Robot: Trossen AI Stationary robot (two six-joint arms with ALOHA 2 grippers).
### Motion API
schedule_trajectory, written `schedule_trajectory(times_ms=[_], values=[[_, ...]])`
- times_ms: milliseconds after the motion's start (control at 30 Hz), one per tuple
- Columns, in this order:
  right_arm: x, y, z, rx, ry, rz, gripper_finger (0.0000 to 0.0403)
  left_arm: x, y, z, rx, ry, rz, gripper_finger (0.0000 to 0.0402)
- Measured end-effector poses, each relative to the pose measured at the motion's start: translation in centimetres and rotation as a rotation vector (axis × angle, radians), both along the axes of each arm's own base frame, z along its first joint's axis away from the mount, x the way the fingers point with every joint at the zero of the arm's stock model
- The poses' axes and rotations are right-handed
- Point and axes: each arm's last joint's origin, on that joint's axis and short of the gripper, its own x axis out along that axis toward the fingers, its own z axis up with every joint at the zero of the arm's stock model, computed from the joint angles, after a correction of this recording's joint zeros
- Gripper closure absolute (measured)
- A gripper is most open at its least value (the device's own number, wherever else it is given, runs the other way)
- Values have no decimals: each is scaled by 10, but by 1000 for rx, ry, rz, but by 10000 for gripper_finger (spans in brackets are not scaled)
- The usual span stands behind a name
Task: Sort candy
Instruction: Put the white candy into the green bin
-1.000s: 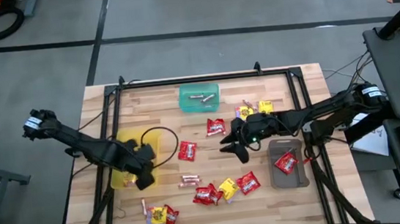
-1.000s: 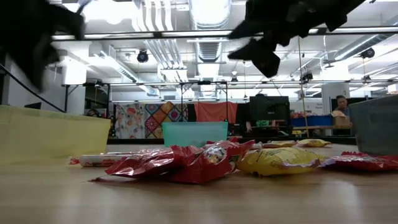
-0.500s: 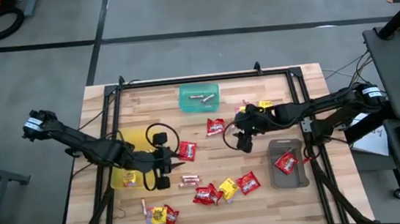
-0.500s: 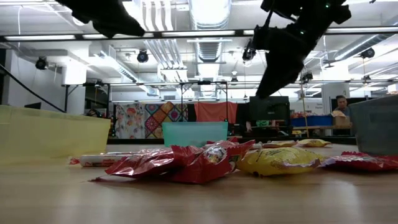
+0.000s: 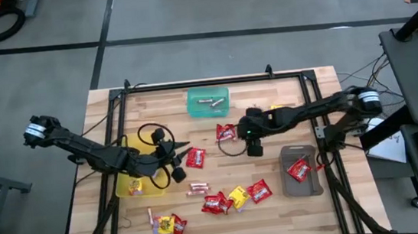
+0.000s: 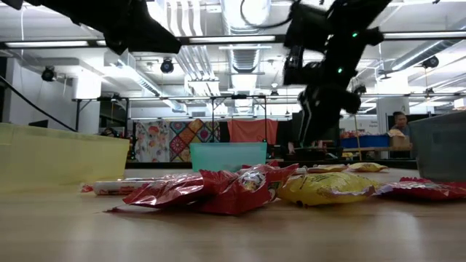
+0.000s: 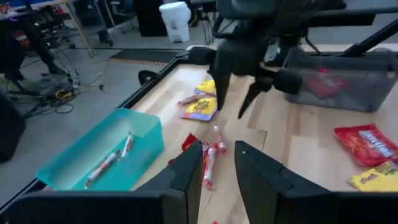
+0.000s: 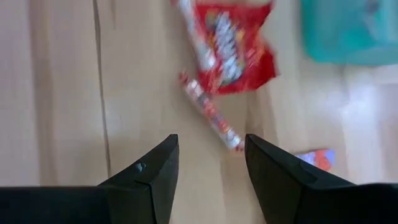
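Three plastic trays sit on the pale wood-plank table [image 5: 226, 215]: a translucent teal tray [image 5: 208, 102] at 12 o'clock holding thin twisted rolls, a yellow tray [image 5: 134, 172] at 9 o'clock, and a grey tray [image 5: 301, 171] at 4 o'clock with one glossy red packet [image 5: 299, 170] inside. Loose candy is scattered across the middle and near edge of the boards. A crinkled red packet [image 8: 229, 46] lies with a slim foil-wrapped roll [image 8: 210, 114] just beside it, and a cluster of red and yellow packets [image 5: 236, 198] lies toward 6 o'clock. The right gripper [image 8: 206, 163] hangs above that roll with its dark fingers spread apart, holding nothing. The left gripper [image 7: 216, 176] hovers beside the yellow tray, its blunt fingers [image 7: 189, 174] parted and empty, near another red packet [image 5: 195, 158].
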Motion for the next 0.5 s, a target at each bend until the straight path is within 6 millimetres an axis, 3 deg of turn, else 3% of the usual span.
schedule_trajectory(times_ms=[233,500], values=[[30,-12,-17,1,127,16,227,-1,1,0,2,3,1,324],[45,-28,-29,34,238,22,227,-1,1,-1,9,22,0,324]])
